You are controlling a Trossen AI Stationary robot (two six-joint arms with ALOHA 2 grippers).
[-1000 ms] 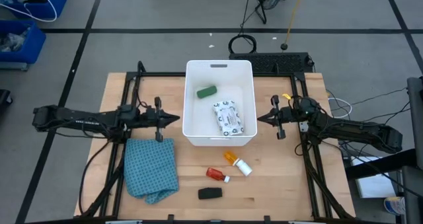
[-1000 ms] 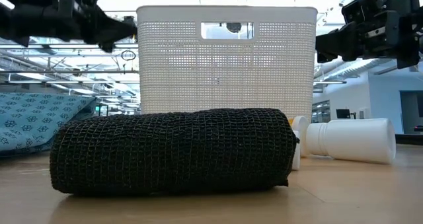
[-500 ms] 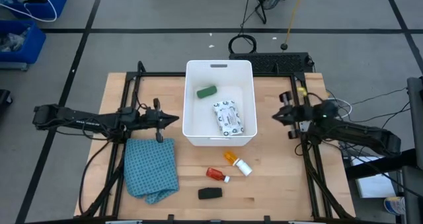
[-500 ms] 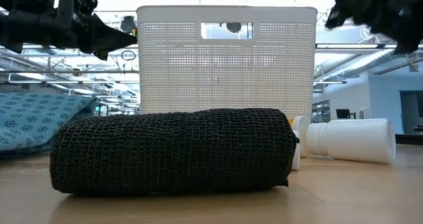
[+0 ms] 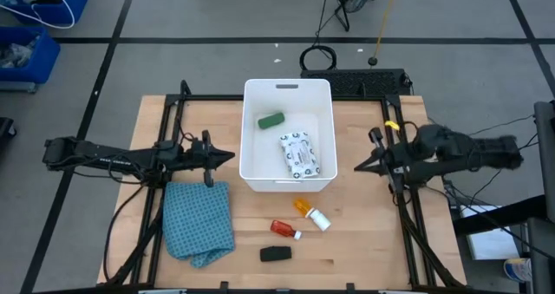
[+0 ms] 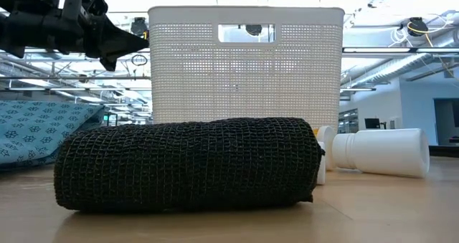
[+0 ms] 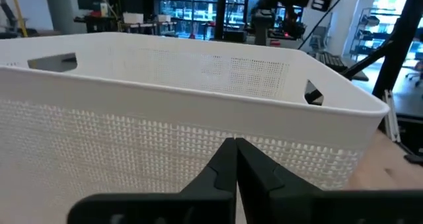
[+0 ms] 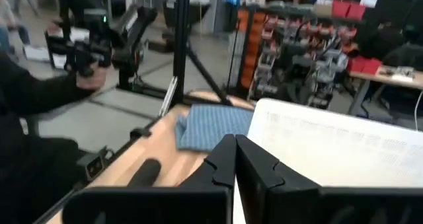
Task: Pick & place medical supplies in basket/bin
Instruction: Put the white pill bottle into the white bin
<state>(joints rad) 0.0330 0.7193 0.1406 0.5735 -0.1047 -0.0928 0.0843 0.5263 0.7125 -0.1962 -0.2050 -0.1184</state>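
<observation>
1. Wooden worktop (image 5: 364, 233) under everything, with black frame rails along both sides.
2. Big white tub (image 5: 289, 136) in the middle of the worktop, near the far edge, handle slot in the short far wall. Open on top. Walls full of tiny holes, seen close in the low view (image 6: 244, 67).
3. Inside the tub: green oblong piece (image 5: 271, 120) near the far left part of the floor, and flat white printed packet (image 5: 297, 153) lying flat toward the right and near part. Not touching each other.
4. Blue checked cloth (image 5: 199, 222) crumpled on the worktop, left of the tub and nearer the front edge.
5. Left gripper (image 5: 231, 155) just beside the tub's left wall, up off the worktop, fingers (image 7: 225, 168) pressed tight together, holding nothing.
6. Right gripper (image 5: 358, 167) to the right of the tub, apart from it, pointing at it, fingers (image 8: 225, 161) squeezed together too, nothing between them.
7. Black oblong piece (image 5: 276, 253) lying outside the tub near the front edge, very close in the low view (image 6: 188, 164).
8. Orange pill bottle with white cap (image 5: 311, 213) lying on its side just in front of the tub, outside it.
9. Small red-and-white tube (image 5: 284, 229) lying between the bottle and the black piece, outside the tub.
</observation>
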